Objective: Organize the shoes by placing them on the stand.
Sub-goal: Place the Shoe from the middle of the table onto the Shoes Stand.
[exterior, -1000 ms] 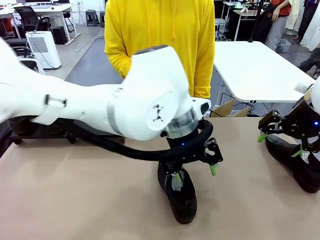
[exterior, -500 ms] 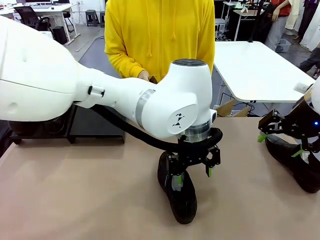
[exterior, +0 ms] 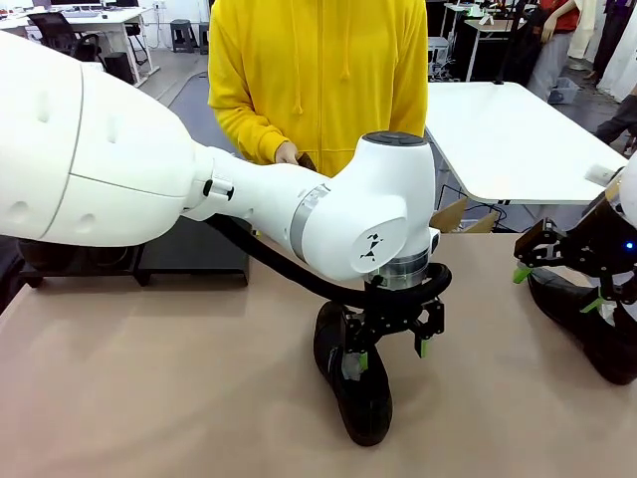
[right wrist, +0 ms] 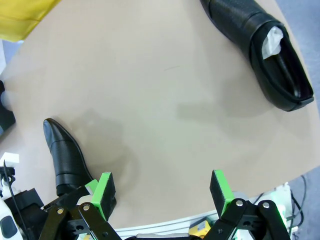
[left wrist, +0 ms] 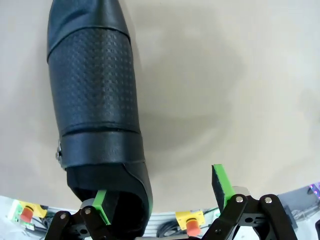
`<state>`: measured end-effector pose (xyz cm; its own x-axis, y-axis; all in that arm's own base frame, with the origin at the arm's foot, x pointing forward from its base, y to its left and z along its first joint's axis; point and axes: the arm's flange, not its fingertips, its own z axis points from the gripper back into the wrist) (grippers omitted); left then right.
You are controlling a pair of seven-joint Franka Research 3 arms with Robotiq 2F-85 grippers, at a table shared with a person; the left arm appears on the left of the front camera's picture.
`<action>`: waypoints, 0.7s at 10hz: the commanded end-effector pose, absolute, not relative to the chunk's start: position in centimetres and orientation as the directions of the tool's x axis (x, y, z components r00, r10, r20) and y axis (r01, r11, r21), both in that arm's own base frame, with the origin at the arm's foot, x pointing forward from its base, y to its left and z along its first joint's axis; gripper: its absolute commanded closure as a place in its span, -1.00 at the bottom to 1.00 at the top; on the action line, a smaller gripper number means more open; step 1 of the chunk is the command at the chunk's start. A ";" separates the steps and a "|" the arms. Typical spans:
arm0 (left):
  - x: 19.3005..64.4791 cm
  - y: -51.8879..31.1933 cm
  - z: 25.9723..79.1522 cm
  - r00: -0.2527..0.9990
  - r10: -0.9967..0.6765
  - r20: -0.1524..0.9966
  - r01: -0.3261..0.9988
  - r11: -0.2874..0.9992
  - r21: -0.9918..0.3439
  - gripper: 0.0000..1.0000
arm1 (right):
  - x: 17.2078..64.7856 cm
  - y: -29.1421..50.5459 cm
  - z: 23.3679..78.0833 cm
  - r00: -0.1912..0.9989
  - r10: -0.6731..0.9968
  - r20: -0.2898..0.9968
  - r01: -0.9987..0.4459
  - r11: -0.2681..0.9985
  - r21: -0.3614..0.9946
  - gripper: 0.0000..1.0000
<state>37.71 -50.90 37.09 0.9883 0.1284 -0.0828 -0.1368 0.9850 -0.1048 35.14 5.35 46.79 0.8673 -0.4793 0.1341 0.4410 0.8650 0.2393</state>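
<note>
Where the left arm reaches across the middle of the tabletop (exterior: 149, 398), the left tool (exterior: 391, 354) is seen hanging low over a black shoe (exterior: 358, 398) that lies in front of the person in yellow (exterior: 318, 80). The long axis of this shoe is set nearly along the line from person to robot, with the pointed toe turned toward the person and the ankle opening toward the robot's side. In the left wrist view the shoe is shown running up the picture, toe at the top. There the tool is held apart: one green pad (left wrist: 101, 206) is placed at the ankle opening, the other over bare tabletop beside the shoe, so nothing is clamped. At the right edge the right tool (exterior: 557, 289) is spread open above a second shoe (exterior: 587, 339), which is laid slantwise, its narrow toe turned toward the person's side. In the right wrist view a third shoe (right wrist: 260, 50) is seen well apart, with white paper in its opening. The black stand (exterior: 179, 254) is seen at the far left behind the arm, well apart from these shoes.
</note>
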 end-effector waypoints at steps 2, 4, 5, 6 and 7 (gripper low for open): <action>37.2 -51.2 36.0 0.988 0.125 -0.093 -0.130 0.990 -0.050 -0.93 | 35.2 5.3 46.8 0.875 -0.462 0.143 0.422 0.874 0.242 -1.00; 37.2 -50.9 35.3 0.987 0.095 -0.132 -0.098 0.995 -0.019 -0.75 | 35.2 5.3 46.8 0.875 -0.462 0.143 0.422 0.874 0.242 -1.00; 37.2 -50.7 35.2 0.988 0.089 -0.127 -0.090 0.996 -0.008 -0.43 | 35.2 5.3 46.8 0.875 -0.462 0.143 0.422 0.874 0.242 -1.00; 37.2 -50.7 35.1 0.989 0.088 -0.121 -0.090 0.996 -0.006 -0.09 | 35.2 5.3 46.8 0.875 -0.462 0.143 0.422 0.874 0.242 -1.00; 37.4 -50.6 34.9 0.989 0.095 -0.113 -0.096 0.995 -0.003 0.26 | 35.2 5.3 46.8 0.875 -0.462 0.143 0.422 0.874 0.242 -1.00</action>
